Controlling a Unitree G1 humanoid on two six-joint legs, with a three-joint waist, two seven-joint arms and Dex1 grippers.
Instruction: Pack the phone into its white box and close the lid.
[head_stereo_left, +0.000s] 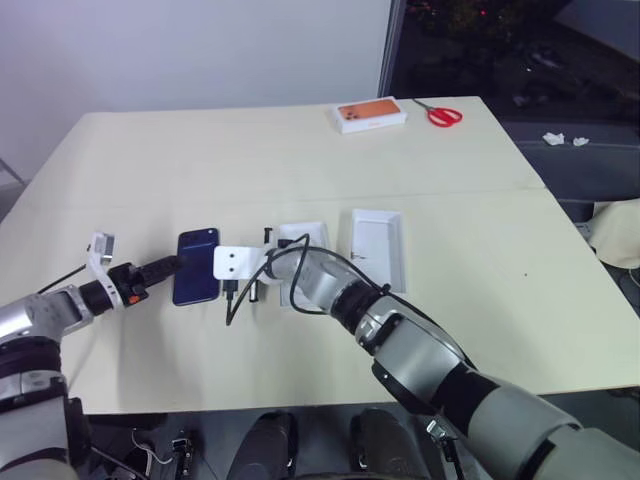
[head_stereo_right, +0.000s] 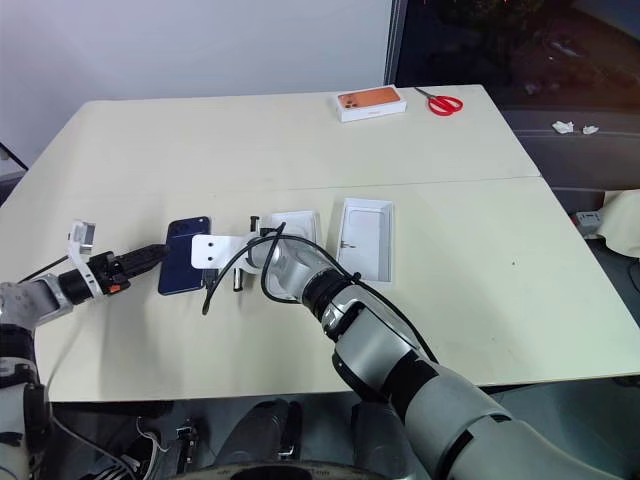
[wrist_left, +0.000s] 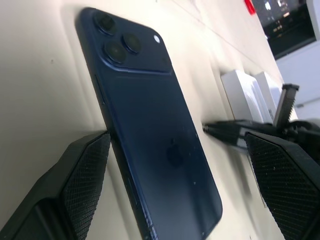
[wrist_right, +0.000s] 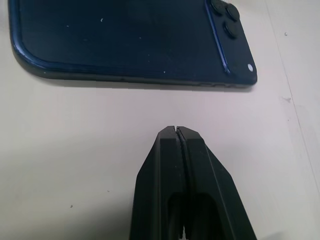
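- The left tool (head_stereo_left: 168, 266) is spread wide at the near left of the bench (head_stereo_left: 480, 300), one finger at each long side of the phone (head_stereo_left: 197, 265), gripping nothing.
- The phone lies flat, back up.
- The right tool (wrist_right: 177, 131) is shut and empty, just beside the phone's right edge.
- The white box (head_stereo_left: 300, 243) and the lid (head_stereo_left: 378, 247) lie side by side, open, right of the phone.

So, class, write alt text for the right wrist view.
A dark blue phone lies back-up on a cream table, its camera block at one corner. The right pincer, shut, points at the phone's long edge without touching it.
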